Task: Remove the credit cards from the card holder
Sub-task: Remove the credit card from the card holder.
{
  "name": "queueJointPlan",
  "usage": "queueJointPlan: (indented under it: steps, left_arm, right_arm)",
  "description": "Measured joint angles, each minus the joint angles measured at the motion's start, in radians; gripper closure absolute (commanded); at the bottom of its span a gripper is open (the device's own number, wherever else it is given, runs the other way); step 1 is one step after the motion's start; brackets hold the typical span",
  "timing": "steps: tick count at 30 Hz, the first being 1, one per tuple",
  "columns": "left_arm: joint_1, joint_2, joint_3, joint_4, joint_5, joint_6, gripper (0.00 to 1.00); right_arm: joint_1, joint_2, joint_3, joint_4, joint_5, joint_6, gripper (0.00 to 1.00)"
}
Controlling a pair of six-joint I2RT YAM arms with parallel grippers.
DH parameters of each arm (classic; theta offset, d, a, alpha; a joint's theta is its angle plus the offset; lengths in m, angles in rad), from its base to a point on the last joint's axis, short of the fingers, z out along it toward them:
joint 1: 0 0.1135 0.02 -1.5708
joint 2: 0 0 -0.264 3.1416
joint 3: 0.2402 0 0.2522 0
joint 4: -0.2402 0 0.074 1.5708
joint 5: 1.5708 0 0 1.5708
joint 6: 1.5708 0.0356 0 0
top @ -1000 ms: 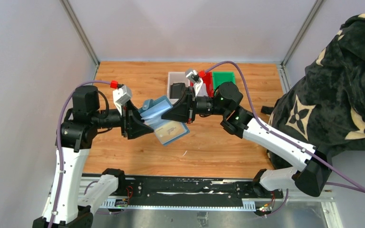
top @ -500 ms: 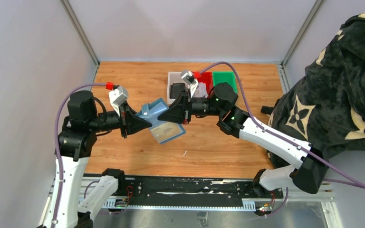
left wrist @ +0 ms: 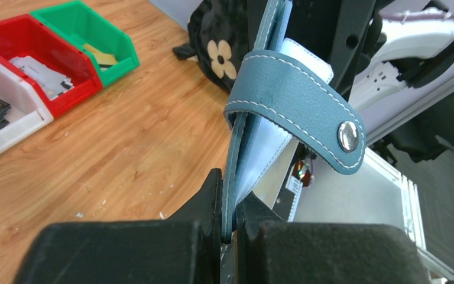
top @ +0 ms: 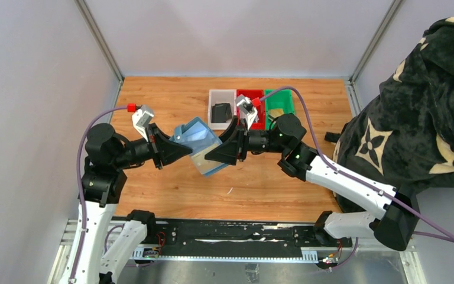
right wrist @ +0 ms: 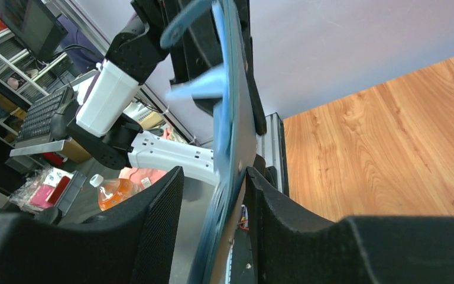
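Note:
The teal-blue card holder (top: 196, 142) hangs open in the air over the table's middle, between both arms. My left gripper (top: 179, 149) is shut on one edge of it; in the left wrist view the jaws pinch the teal leather (left wrist: 232, 198), and the closing tab with its metal snap (left wrist: 307, 100) curls above. A pale grey credit card face (top: 203, 158) shows in the holder's lower half. My right gripper (top: 217, 155) is open around the opposite edge. In the right wrist view the blurred holder (right wrist: 229, 136) lies against one finger, with a clear gap to the other.
At the back of the table stand a white bin (top: 214, 94) holding a black wallet (top: 221, 110), a red bin (top: 254, 94) and a green bin (top: 279, 102). A black flower-patterned cloth (top: 425, 106) fills the right side. Grey walls close off the left and back.
My right gripper has opened from its grip on the holder and moved slightly toward the front of the table. The left gripper closed on the holder and holds it, now tilted more upright.

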Motion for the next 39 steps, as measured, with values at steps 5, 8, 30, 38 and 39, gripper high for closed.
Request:
queueJointPlan:
  steps: [5, 8, 30, 38, 39]
  left_arm:
    - [0.0, 0.018, 0.0, 0.075, 0.001, -0.089, 1.0]
    - [0.0, 0.029, 0.0, 0.103, 0.003, -0.129, 1.0]
    - [0.003, 0.044, 0.0, 0.203, 0.099, -0.247, 1.0]
    - [0.005, 0.048, 0.0, 0.214, 0.116, -0.247, 0.94]
    - [0.006, 0.048, 0.0, 0.212, 0.116, -0.243, 0.75]
  right_arm:
    - [-0.008, -0.061, -0.098, 0.028, -0.014, 0.011, 0.59]
    - [-0.013, -0.105, -0.164, 0.046, -0.02, 0.018, 0.64]
    - [-0.058, -0.114, -0.161, 0.023, 0.085, 0.019, 0.74]
    - [-0.057, -0.064, -0.102, 0.064, 0.053, 0.034, 0.87]
    - [-0.057, -0.063, -0.102, 0.072, 0.044, 0.045, 0.91]
